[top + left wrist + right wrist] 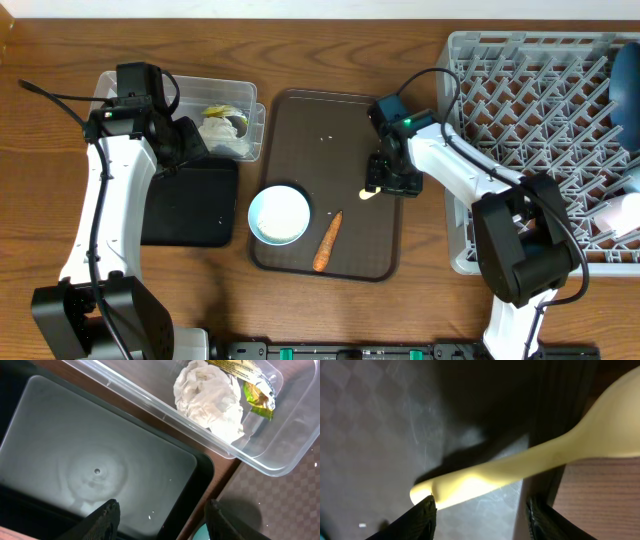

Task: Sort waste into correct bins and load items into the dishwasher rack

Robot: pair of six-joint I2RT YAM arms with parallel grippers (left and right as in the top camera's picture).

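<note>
The pale yellow spoon [520, 462] lies with its handle on the dark brown serving tray [330, 120] and its bowl over the tray's right rim. My right gripper [482, 517] is open just above it, left fingertip by the handle's end; it also shows in the overhead view [383, 182]. My left gripper [162, 520] is open and empty over the black tray [95, 460]. The clear tub [295, 425] holds a white wrapper [210, 397] and a yellow-green wrapper [255, 392]. A white bowl [280, 215] and a carrot piece [327, 242] sit on the brown tray.
The grey dishwasher rack [530, 120] fills the right side; a dark-blue bowl [625, 80] and small cups [620, 212] stand at its right edge. A few rice grains [327, 138] dot the brown tray. The black tray [190, 205] lies in front of the clear tub [250, 130].
</note>
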